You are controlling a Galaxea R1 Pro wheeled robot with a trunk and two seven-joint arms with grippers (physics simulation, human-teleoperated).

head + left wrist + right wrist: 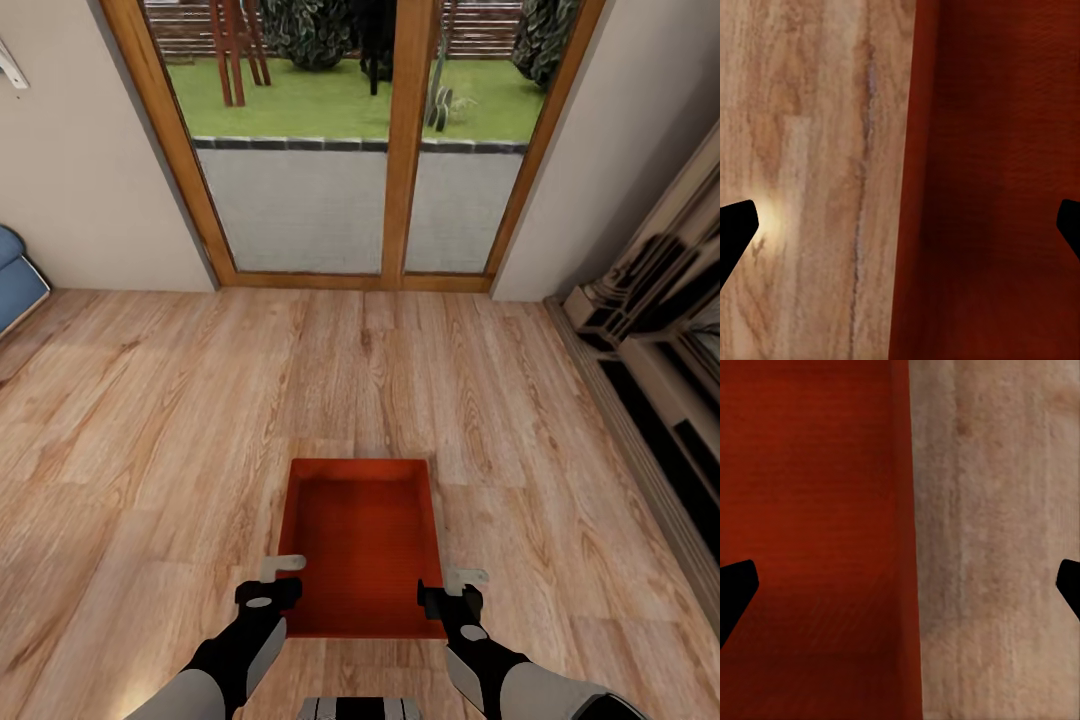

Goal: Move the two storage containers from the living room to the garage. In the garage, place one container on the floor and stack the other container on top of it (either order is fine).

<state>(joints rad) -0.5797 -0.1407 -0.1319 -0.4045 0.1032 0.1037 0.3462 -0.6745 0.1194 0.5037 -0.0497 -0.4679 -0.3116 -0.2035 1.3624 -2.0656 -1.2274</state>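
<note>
One orange-red storage container (362, 550) sits open-topped on the living room's light wood-plank floor (150, 420), right in front of me. My left gripper (280, 580) is open at its near left corner; in the left wrist view my left gripper (900, 229) straddles the container's (997, 187) left wall. My right gripper (452, 590) is open at the near right corner. In the right wrist view my right gripper (900, 589) straddles the container's (810, 510) right wall. The garage is out of view.
Wood-framed glass doors (400, 150) to a garden stand on the far wall. A blue sofa edge (15, 275) shows at the far left. A carved fireplace surround runs along the right wall.
</note>
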